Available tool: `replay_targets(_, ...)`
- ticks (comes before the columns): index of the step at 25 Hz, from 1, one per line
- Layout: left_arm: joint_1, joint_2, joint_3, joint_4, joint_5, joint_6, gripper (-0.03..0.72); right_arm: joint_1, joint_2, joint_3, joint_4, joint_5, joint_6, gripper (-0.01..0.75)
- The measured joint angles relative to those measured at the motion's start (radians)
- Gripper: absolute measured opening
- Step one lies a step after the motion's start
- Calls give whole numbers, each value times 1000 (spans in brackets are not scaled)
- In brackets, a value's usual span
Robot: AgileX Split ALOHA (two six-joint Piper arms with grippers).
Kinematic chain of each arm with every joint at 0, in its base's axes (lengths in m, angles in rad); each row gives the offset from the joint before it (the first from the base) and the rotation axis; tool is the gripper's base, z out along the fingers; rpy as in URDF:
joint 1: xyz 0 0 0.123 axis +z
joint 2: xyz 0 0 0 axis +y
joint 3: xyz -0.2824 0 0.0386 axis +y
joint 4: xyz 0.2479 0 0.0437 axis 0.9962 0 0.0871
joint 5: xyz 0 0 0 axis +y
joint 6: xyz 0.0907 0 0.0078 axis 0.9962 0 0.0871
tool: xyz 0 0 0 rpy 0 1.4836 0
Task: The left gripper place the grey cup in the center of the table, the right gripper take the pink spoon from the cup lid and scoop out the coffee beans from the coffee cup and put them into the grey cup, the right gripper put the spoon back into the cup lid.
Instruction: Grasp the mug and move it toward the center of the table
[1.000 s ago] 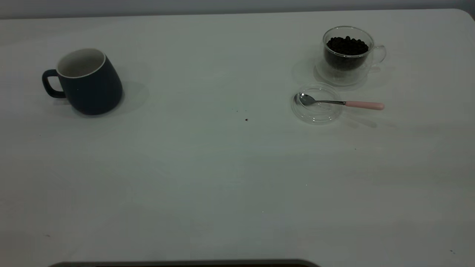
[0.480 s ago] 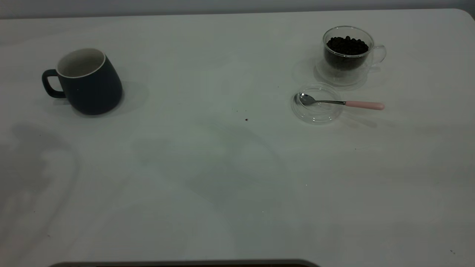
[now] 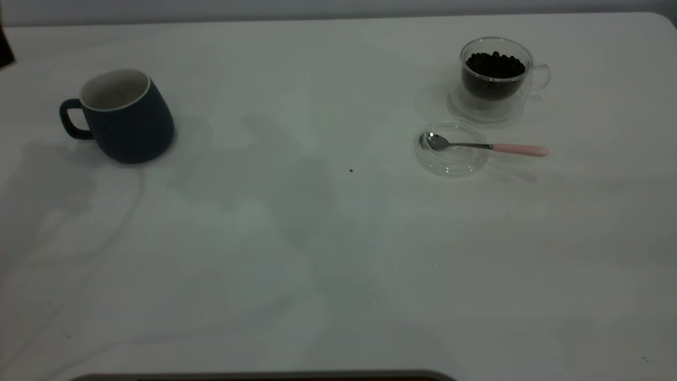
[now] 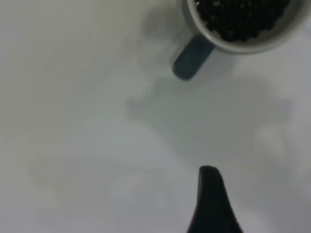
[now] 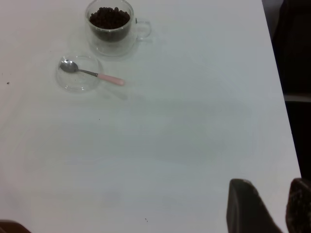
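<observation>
White table (image 3: 317,254); left end effector (image 4: 214,204) hovers beside grey cup (image 3: 124,116).

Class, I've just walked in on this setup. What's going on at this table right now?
Nothing is held yet. The left gripper hovers over the table close to the grey cup, which stands on the left side, not in the centre. The right gripper, jaws open, hangs well away from the pink spoon. The spoon lies with its bowl in the cup lid, beside the coffee cup holding the coffee beans.
</observation>
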Motion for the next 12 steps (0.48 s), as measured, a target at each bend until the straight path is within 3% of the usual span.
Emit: replay_targets(12,-3,255,-127,25,-103,168,569,0,0,0,0,0,0,239)
